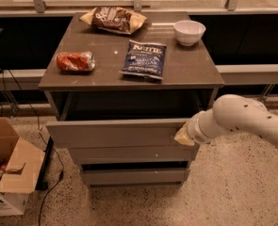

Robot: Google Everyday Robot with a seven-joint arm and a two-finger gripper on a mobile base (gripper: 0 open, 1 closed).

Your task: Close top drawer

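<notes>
- The gripper (184,136), a pale yellowish tip at the end of a white rounded arm (244,119), is placed at the right end of the top drawer's front, touching it or just beside it. How far it is open, and whether anything is held, cannot be told.
- The top drawer (115,133), a wide grey box drawer with a plain flat handleless front, is pulled out of the cabinet. Its shadowed inside is seen between the front and the cabinet top.
- Two shallower grey drawer fronts (134,153) are set below it, with a dark gap between them.
- On the brown flat cabinet top (195,69) four things are laid, all above the open drawer and apart from the gripper:
  - a dark blue crisp bag (143,59) near the middle
  - a crushed red packet or can (75,61) at the left
  - a brown snack bag (112,19) at the back
  - a white round bowl (189,32) at the back right
- The arm is stretched in from the right over the speckled floor (233,187).
- An open cardboard box (11,157) is stood on the floor left of the cabinet, well apart from the gripper, with a black cable (51,192) run beside it.
</notes>
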